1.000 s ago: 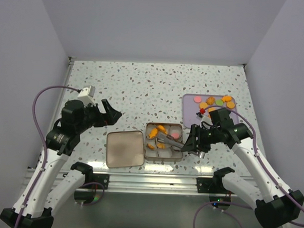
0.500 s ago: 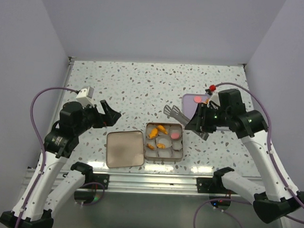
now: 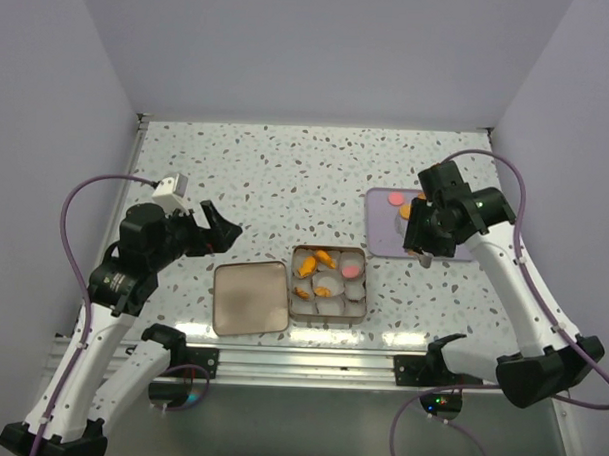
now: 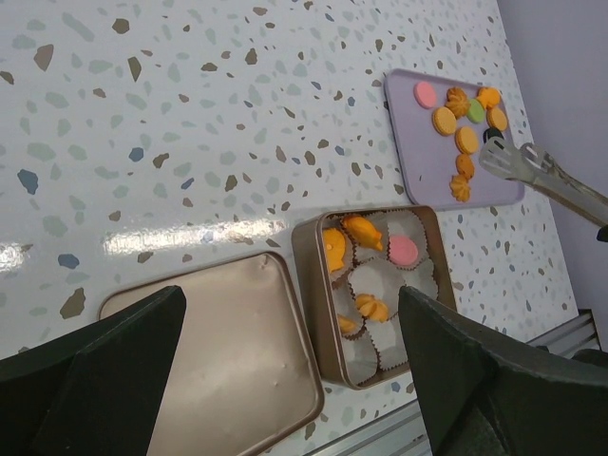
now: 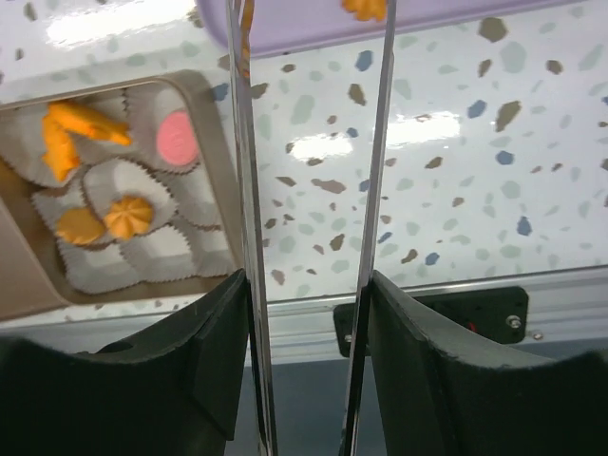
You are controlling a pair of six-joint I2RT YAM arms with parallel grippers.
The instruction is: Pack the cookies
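Several orange cookies and a pink one (image 3: 395, 199) lie on a purple tray (image 3: 379, 236) at the right; the tray and its cookies (image 4: 465, 138) also show in the left wrist view. An open tin (image 3: 328, 283) lined with white paper cups holds a few orange cookies (image 5: 128, 217) and one pink cookie (image 5: 176, 138). My right gripper (image 3: 416, 232) is shut on metal tongs (image 5: 249, 237), whose arms stand apart over the tray's near edge (image 5: 304, 24). The tong tips (image 4: 489, 152) look empty. My left gripper (image 3: 219, 230) is open and empty, above the table left of the tin.
The tin's lid (image 3: 250, 297) lies flat just left of the tin, inside up. The table's front rail (image 5: 427, 304) runs close below the tin and tray. Grey walls enclose the table on three sides.
My right gripper has lifted the tongs out of the tin and swung them back right to the purple tray. The left arm has not moved.
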